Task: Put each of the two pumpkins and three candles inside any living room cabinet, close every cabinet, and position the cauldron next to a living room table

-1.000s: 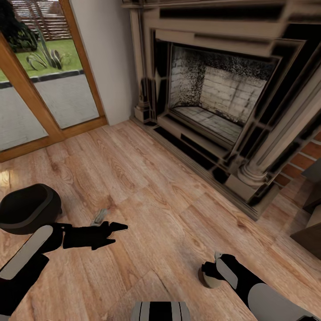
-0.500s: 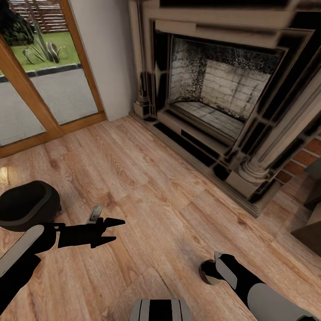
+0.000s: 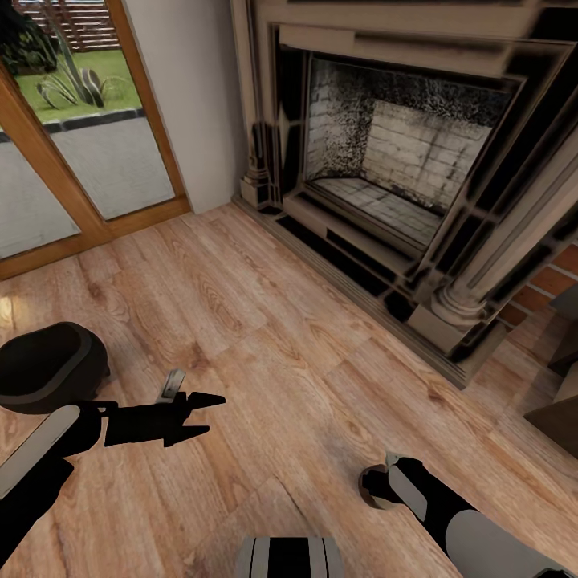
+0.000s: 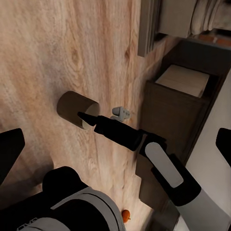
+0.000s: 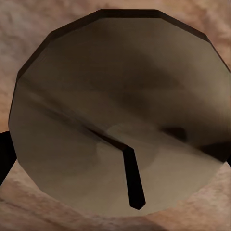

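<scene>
A grey-beige candle [image 3: 372,499] stands on the wooden floor near my base, and its round top with a dark wick [image 5: 120,110] sits close to the right wrist camera. My right gripper [image 3: 377,486] is lowered over the candle [image 4: 73,107], open, a finger along each side. The black cauldron [image 3: 44,365] rests on the floor at the left. Just right of it my left gripper [image 3: 210,413] hovers open and holds nothing. In the left wrist view the dark-brown cabinet [image 4: 168,113] shows a lighter interior, and a small orange pumpkin [image 4: 125,215] lies on the floor.
A stone fireplace [image 3: 401,168] with a raised hearth step runs along the right and back. A wood-framed glass door [image 3: 72,168] closes the back left. Bare plank floor [image 3: 265,321] lies between them.
The whole view has shifted slightly, so the camera moved. The left gripper rose a little early on. The right gripper stays over the candle.
</scene>
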### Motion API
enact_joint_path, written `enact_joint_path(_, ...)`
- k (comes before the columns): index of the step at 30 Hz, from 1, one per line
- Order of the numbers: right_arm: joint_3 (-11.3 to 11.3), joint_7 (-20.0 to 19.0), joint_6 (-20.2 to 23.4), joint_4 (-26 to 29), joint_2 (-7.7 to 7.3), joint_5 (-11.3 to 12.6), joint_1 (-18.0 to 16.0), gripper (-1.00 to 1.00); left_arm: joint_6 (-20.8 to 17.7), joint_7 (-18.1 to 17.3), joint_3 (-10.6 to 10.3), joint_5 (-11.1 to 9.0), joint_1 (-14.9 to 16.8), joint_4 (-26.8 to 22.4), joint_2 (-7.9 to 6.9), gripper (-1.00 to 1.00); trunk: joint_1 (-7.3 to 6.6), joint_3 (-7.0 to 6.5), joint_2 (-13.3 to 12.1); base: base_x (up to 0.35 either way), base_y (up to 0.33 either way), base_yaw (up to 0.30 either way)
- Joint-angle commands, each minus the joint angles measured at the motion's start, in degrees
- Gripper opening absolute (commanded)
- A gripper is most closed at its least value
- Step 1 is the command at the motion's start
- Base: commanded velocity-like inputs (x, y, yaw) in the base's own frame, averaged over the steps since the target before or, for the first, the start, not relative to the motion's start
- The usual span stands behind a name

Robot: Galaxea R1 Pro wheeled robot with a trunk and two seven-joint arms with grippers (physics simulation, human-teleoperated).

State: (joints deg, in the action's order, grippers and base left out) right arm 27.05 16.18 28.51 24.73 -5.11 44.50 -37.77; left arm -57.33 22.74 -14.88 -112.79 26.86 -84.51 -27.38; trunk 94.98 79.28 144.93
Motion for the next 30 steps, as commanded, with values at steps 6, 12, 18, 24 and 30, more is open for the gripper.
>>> enact_joint_path(6,0.46,0.52,0.14,0.11,-0.07,0.6,-0.03,-1.0,0.02,0.55,-0.06,-0.59,0.04,-0.04,-0.04,1.0,-0.01,0.04,0.02,0.0,0.0,0.0)
enact_joint_path(12,0.46,0.52,0.14,0.12,-0.07,0.6,-0.03,-1.0,0.02,0.55,-0.06,-0.59,0.04,-0.04,-0.04,1.0,-0.01,0.04,0.02,0.0,0.0,0.0)
enact_joint_path(18,0.46,0.52,0.14,0.12,-0.07,0.59,-0.03,-1.0,0.02,0.55,-0.06,-0.59,0.04,-0.04,-0.04,1.0,-0.01,0.04,0.02,0.0,0.0,0.0)
enact_joint_path(24,0.46,0.52,0.14,0.14,-0.07,0.6,-0.03,-1.0,0.02,0.63,-0.06,-0.57,0.04,-0.04,-0.04,1.0,-0.01,0.04,0.02,0.0,0.0,0.0)
enact_joint_path(30,0.46,0.52,0.14,0.16,-0.07,0.59,-0.03,-1.0,0.02,0.65,-0.08,-0.5,0.04,-0.04,0.0,1.0,-0.17,-1.29,-0.06,0.0,0.0,0.0)
